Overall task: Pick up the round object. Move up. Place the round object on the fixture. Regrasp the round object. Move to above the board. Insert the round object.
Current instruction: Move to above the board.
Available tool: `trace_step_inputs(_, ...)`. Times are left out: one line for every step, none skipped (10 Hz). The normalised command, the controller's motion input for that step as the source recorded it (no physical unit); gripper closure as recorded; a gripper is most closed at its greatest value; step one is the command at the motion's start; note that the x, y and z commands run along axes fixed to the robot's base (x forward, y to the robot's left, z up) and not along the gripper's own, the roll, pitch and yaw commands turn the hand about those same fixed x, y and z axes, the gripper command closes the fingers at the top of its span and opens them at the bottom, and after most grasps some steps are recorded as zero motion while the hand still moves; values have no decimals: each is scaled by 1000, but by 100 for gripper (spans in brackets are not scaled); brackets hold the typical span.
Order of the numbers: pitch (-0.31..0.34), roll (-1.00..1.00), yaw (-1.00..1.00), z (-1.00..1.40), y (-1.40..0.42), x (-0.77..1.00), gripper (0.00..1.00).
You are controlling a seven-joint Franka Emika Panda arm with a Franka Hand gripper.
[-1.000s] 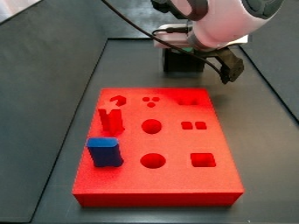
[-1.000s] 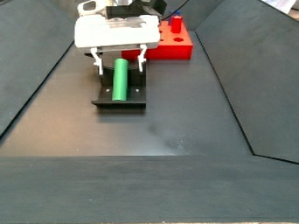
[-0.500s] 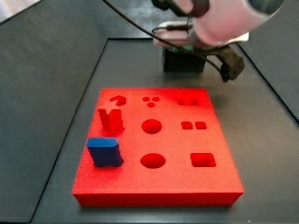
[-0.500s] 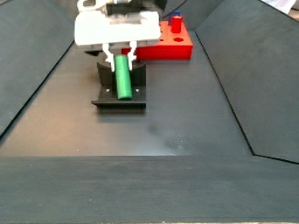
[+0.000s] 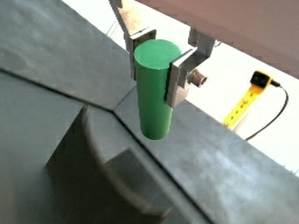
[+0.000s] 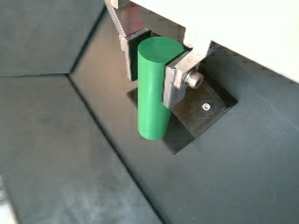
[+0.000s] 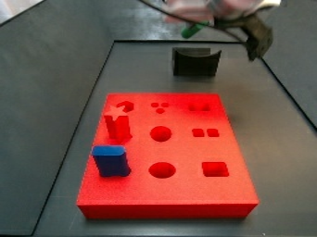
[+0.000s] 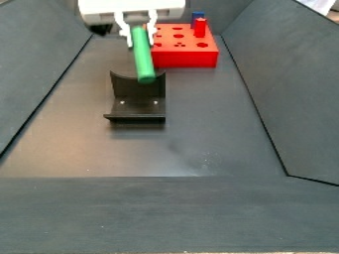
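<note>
The hand (image 6: pixel 156 63) grips the peg (image 6: pixel 156 90) near its top end and holds it in the air above the fixture (image 8: pixel 137 97), so most of the peg hangs below the fingers (image 5: pixel 183 72). The board (image 7: pixel 165 157) lies well apart. With a grip this high, the peg could tilt or slip on the way. A tilted peg would catch a hole's edge (image 7: pixel 161 134) instead of dropping in.

The dark floor (image 7: pixel 74 111) is seen carrying the red board (image 7: pixel 173 199) and the fixture (image 7: pixel 195 61); above them the gripper (image 8: pixel 134 21) is held.
</note>
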Motion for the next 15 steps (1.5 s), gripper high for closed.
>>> trace_step_inputs(-166, 4, 47, 1000, -107, -77, 100)
trace_step_inputs(-160, 0, 5, 1000, -100, -80, 100)
trace_step_inputs(-142, -8, -29, 1000, -94, -83, 100)
trace_step_inputs(-103, -10, -72, 1000, -85, -86, 100)
trace_step_inputs(-74, -13, -99, 1000, -77, -86, 100)
trace_step_inputs(-26, -11, -121, 1000, -61, -82, 100)
trace_step_inputs(23, -8, -117, 894, -51, -73, 100)
trace_step_inputs(55, -11, -100, 708, -34, -52, 100)
trace_step_inputs(71, -16, -88, 575, -22, -42, 100)
trace_step_inputs(108, -28, -45, 250, -16, -27, 100)
trace_step_inputs(-59, -1000, -239, 261, -1000, -443, 100)
trace_step_inputs(-59, -1000, -229, 241, -1000, -440, 100)
trace_step_inputs(-57, -1000, -233, 255, -1000, -477, 100)
trace_step_inputs(-51, -1000, -239, 239, -1000, -485, 100)
trace_step_inputs(-35, -1000, -249, 248, -1000, -494, 100)
